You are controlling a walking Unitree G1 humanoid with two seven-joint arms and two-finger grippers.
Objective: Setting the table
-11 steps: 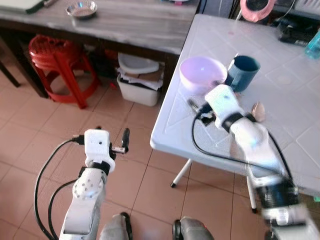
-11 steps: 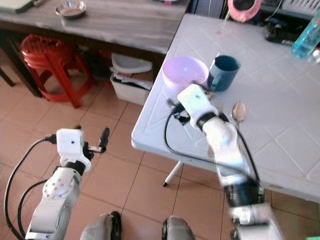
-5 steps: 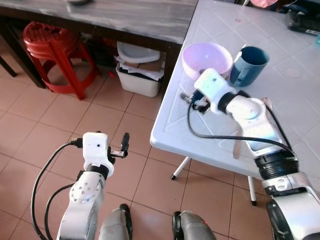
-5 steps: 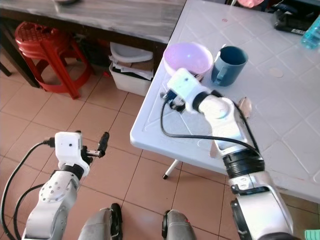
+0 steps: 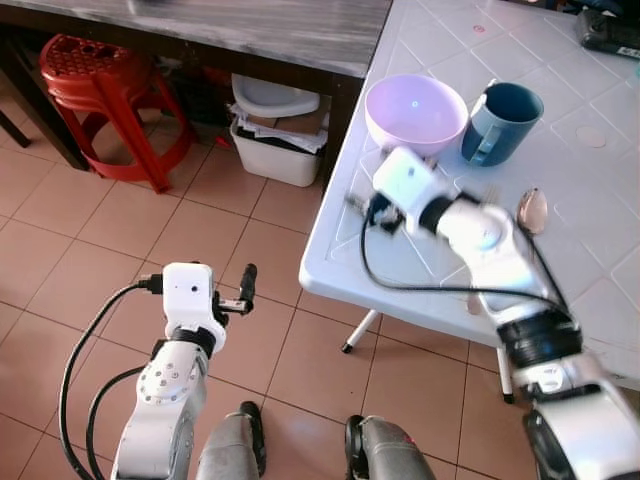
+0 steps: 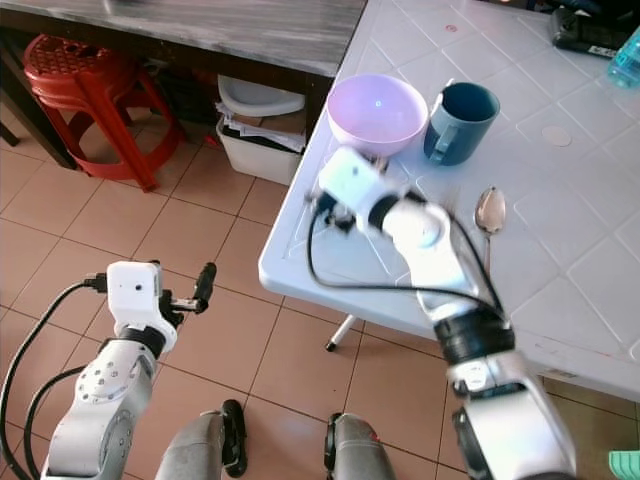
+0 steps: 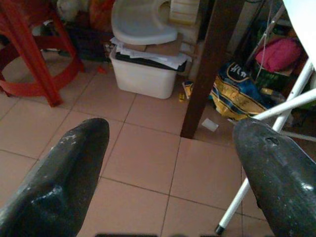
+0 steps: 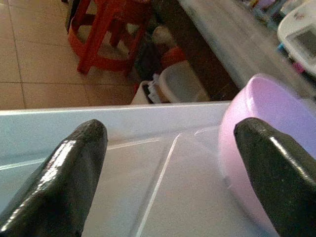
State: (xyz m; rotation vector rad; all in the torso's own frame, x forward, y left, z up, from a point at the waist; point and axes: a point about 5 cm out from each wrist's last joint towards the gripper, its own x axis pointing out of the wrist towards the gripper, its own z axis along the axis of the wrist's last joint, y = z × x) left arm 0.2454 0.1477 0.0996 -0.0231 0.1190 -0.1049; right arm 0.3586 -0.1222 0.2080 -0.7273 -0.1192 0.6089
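A: Item one, right gripper [image 8: 163,163]. State?
B: Fingers spread wide, nothing between them. It hovers low over the white table [image 5: 590,215], near the table's edge.

A: Item two, nearest task piece?
B: Lilac bowl [image 5: 415,110], just beyond the right gripper, close to one fingertip [image 8: 276,173] in the right wrist view. I cannot tell whether they touch.

A: Next outward?
B: Dark blue mug [image 5: 503,122], just beside the bowl on its far side from the gripper. Spoon [image 6: 489,212], lying on the table beside the right forearm, near the mug.

A: Item five, left gripper [image 7: 168,168]?
B: Fingers apart, empty, held over the tiled floor [image 5: 90,250], well apart from the table.

A: Surroundings?
B: Red stool [image 5: 95,85] and a white bin [image 5: 272,140] under a dark wooden table [image 5: 250,25].
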